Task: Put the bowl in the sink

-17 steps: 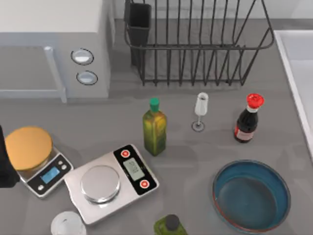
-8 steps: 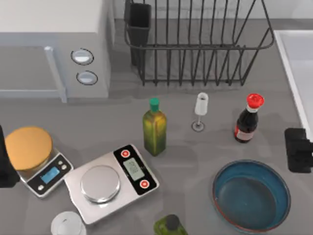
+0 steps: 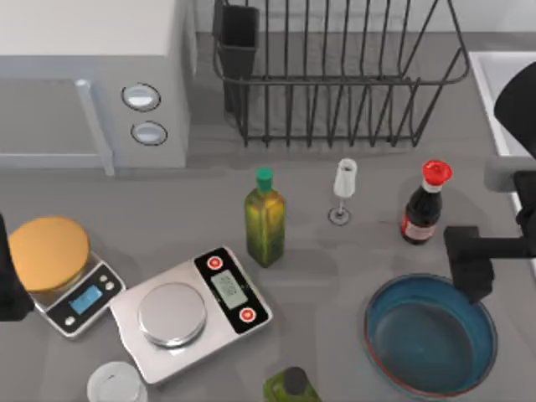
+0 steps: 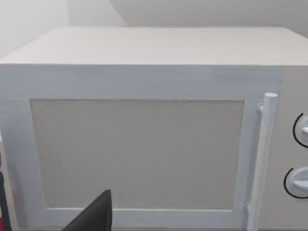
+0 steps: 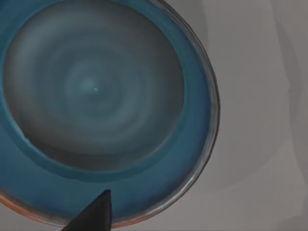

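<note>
Since before, right gripper [image 3: 471, 266] reached upright round bowl's [image 3: 430, 335] rim (jaws' state unclear).

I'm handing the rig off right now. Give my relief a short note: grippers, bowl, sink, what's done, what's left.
Right gripper: above the bowl's far right rim, holding nothing; whether its jaws are open can't be told.
Left arm: parked at the table's left edge beside the small scale.
Bowl: upright on the counter, front right, empty.
Sink: at the right edge, beyond the bowl.
Done: nothing yet; the bowl is not grasped.
Left: grasp the rim, lift, carry right, set in sink.
</note>
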`<action>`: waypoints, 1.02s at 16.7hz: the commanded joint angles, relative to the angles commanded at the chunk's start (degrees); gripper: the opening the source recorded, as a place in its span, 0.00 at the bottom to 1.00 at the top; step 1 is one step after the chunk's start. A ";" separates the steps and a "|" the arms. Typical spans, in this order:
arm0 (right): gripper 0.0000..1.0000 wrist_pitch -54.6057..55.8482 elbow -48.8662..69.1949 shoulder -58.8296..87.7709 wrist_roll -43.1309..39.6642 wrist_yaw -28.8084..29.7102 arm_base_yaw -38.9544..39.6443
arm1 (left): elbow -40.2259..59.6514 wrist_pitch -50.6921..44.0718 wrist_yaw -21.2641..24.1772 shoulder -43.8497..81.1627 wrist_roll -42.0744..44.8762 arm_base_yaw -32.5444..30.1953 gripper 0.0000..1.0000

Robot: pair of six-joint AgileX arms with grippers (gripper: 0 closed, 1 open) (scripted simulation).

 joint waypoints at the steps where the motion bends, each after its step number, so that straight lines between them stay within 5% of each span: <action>1: 1.00 0.00 0.00 0.00 0.00 0.00 0.00 | 0.00 0.00 0.00 0.00 0.00 0.00 1.00; 17: 1.00 24.51 -16.44 8.07 0.37 0.00 0.24 | 0.00 0.00 0.00 0.00 0.00 0.00 1.00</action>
